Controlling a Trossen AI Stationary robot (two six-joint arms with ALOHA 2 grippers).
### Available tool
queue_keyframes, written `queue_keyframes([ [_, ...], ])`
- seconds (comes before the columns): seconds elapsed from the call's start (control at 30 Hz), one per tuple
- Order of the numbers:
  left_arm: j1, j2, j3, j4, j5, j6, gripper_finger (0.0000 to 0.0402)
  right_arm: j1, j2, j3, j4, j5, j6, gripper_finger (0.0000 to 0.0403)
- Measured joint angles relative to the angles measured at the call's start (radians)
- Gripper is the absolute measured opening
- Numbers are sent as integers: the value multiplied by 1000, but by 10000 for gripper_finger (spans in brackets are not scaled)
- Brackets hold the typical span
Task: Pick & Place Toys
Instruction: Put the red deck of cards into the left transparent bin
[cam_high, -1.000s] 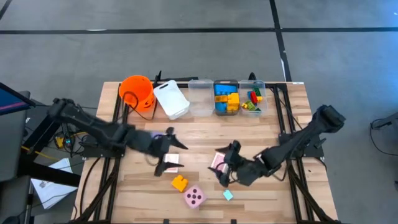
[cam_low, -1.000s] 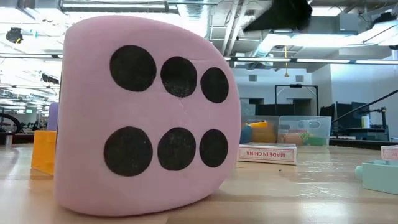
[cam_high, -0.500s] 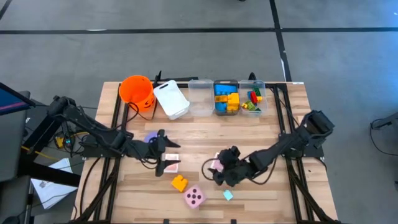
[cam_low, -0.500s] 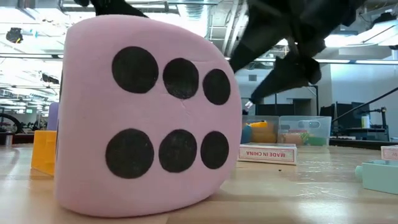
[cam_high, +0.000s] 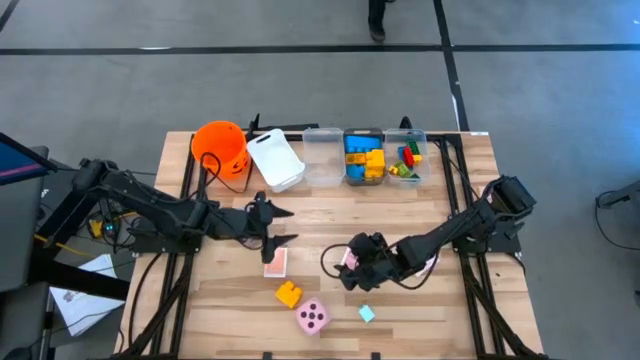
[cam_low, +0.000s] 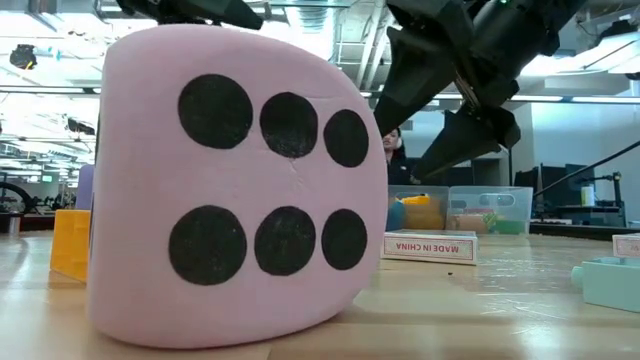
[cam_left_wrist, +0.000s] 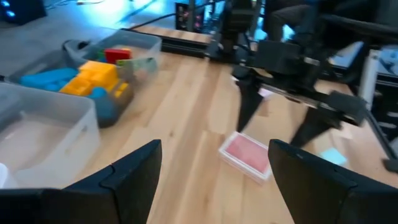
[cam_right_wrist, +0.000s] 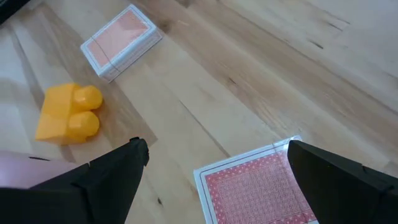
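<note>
Since the earlier frame both arms have shifted: the left gripper (cam_high: 280, 226) has drawn back from the card pack (cam_high: 276, 262) toward the bins (cam_high: 362, 156), and the right gripper (cam_high: 346, 268) has lowered toward the second card pack (cam_high: 350, 260). Left jaws stand apart and hold nothing; the first pack lies flat on the table (cam_high: 440, 300), well below them. Right jaws are also apart, straddling the second pack (cam_right_wrist: 261, 183) without closing, evidently lined up for a grasp across its narrow width. Between the first pack and the table's near edge lie the yellow brick (cam_high: 289, 294), the pink die (cam_high: 313, 317) and a small teal brick (cam_high: 366, 314), all untouched. Sorted bricks already fill two bins; the neighbouring clear bin (cam_high: 322, 156) sits vacant. The orange bucket (cam_high: 221, 148) stands at the far left of the bin row.
</note>
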Motion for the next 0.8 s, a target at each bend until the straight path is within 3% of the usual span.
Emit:
queue_keyframes([
  [0.23,51,0,0,3,0,1,286,1,0,0,-3,4,0,384],
  [0.8,56,0,0,10,1,0,286,-9,-1,0,-2,10,-3,384],
])
